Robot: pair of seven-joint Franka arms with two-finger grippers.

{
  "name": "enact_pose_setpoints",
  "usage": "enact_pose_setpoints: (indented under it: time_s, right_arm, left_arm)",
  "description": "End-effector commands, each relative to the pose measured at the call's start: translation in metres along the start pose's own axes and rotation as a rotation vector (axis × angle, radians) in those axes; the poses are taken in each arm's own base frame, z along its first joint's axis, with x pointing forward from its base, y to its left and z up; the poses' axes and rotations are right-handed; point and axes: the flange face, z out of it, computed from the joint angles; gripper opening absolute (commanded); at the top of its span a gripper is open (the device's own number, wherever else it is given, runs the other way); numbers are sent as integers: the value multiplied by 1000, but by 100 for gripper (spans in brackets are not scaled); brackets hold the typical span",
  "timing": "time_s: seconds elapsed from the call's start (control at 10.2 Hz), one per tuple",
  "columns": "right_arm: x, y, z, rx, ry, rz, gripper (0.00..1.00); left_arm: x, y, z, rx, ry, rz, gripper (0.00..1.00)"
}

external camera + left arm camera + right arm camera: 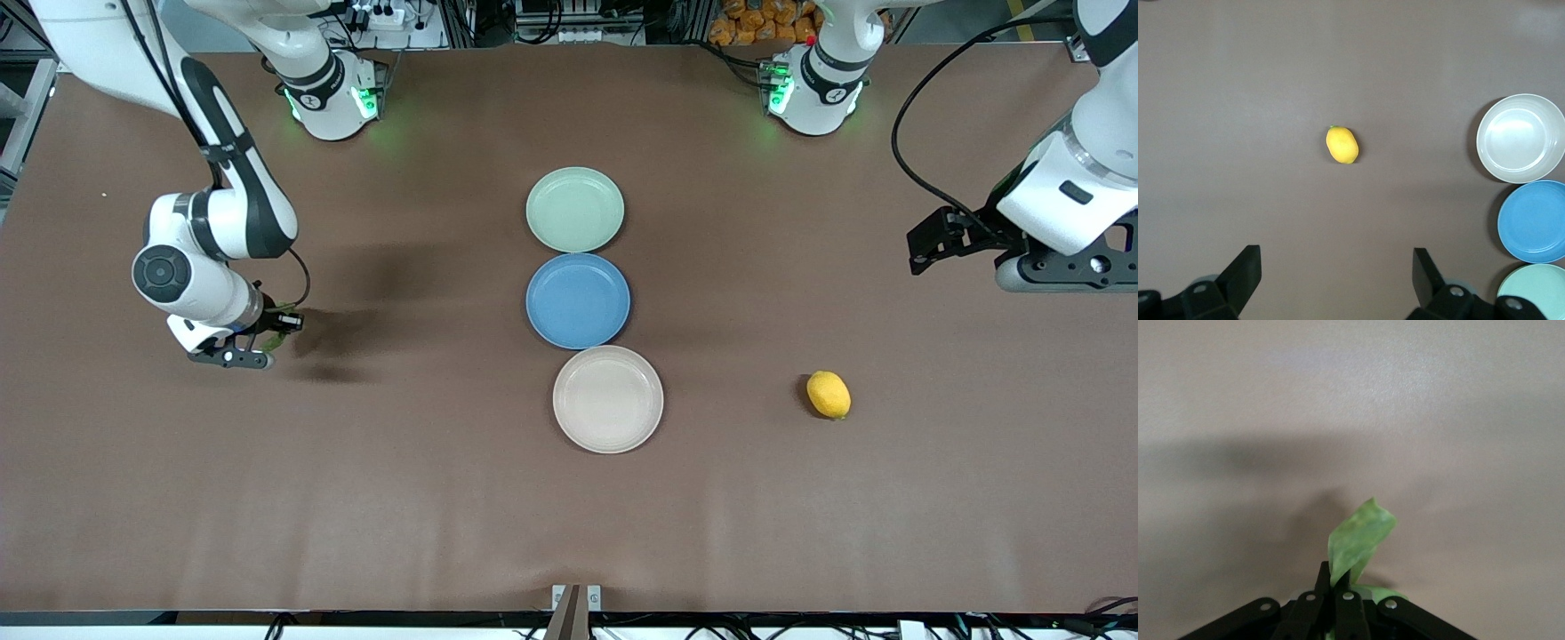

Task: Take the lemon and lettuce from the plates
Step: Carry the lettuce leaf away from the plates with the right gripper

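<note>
The yellow lemon (pixel 829 394) (pixel 1342 145) lies on the bare brown table toward the left arm's end, apart from the plates. My left gripper (pixel 1337 280) hangs high over the table with its fingers wide open and nothing between them. My right gripper (pixel 276 331) (pixel 1341 577) is low over the table toward the right arm's end, shut on the green lettuce (pixel 1361 540) (pixel 279 338), which sticks out past its fingertips. The mint green plate (pixel 574 209) (pixel 1536 290) and the beige plate (pixel 608 399) (pixel 1520 138) both hold nothing.
A round blue plate (pixel 578 300) (pixel 1533 221) sits between the two other plates in a row down the table's middle. Both arm bases stand at the table's farthest edge from the front camera.
</note>
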Motion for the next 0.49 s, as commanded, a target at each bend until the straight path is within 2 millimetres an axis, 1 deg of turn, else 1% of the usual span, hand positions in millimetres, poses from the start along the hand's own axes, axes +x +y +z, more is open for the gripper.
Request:
enact_pose_setpoints:
  time_s: [0.0,0.1,0.2,0.39]
  right_arm:
    - [1,2,12,24,5,3,0]
    - [1,2,12,21,-7,5,32]
    - [0,4,12,21,-8,21,99]
    - [3,8,-4,18,-1,22,100]
  left_arm:
    - [-8,-4,-4,-16,-12,22,100]
    - [-6,-7,0,-17,-15,19,100]
    - [-4,-7,2,-21,-20,18,100]
    - [-5,-6,2,-23,-21,19,100]
